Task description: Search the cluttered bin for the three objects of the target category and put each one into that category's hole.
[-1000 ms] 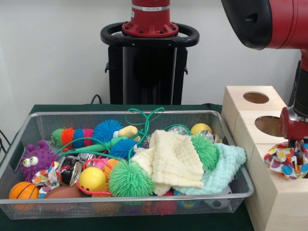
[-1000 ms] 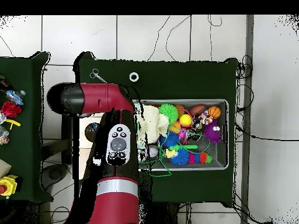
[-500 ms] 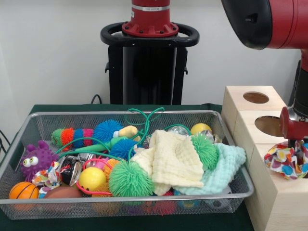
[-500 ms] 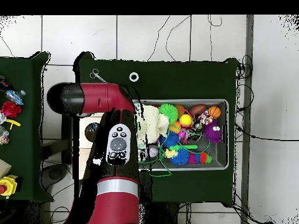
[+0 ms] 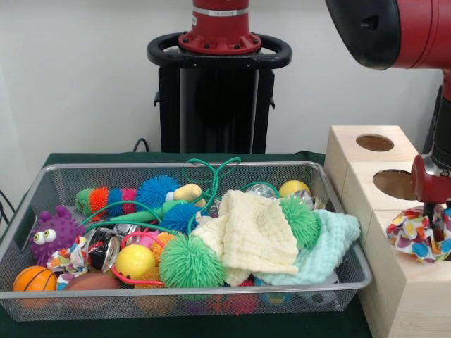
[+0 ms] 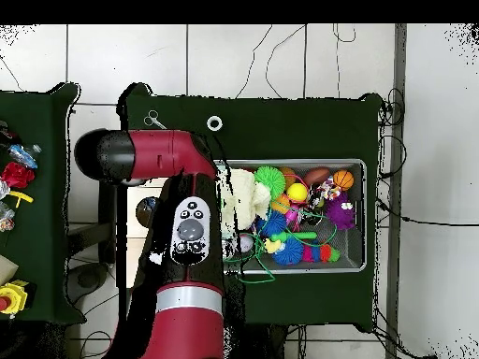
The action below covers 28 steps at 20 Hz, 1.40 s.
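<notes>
The wire bin (image 5: 42, 211) on the left holds the remaining clutter: spiky balls, a cream cloth (image 5: 257, 236) and a mint cloth (image 5: 331, 243) draped at its right end, likely further targets. To the right, on the wooden hole box (image 5: 416, 289), the gripper (image 5: 435, 222) stands over the nearest hole with a polka-dot cloth (image 5: 416, 236) bunched under it. Whether its fingers are clamped or parted I cannot tell. The drop-in step seems in hand; next, the cloth must clear the rim. The cloth is crumpled, with no clear long axis or heading.
</notes>
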Available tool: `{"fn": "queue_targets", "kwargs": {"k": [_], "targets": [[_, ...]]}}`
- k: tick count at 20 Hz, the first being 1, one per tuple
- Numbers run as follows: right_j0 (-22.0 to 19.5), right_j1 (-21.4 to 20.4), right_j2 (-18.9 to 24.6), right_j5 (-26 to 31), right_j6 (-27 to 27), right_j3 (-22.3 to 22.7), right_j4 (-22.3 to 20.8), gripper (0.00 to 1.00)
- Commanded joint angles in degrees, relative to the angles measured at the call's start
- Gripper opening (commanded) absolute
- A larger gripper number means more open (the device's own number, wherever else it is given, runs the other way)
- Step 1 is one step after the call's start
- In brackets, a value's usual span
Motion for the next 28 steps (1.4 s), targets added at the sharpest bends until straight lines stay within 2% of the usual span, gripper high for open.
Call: {"fn": "queue_targets", "kwargs": {"k": [1,6,10,21,28], "targets": [[-2.4,-1.6,0.4,9.6,9.0,0.1,0.8,1.00],[-3.3,-2.0,0.5,11.7,8.1,-5.9,0.5,1.00],[-3.8,-2.6,0.4,14.1,8.7,-7.9,0.7,1.00],[-4.0,-4.3,1.1,13.7,8.7,-6.1,0.5,1.00],[-3.9,-5.4,-0.5,13.8,6.9,-3.4,-1.9,1.00]]}}
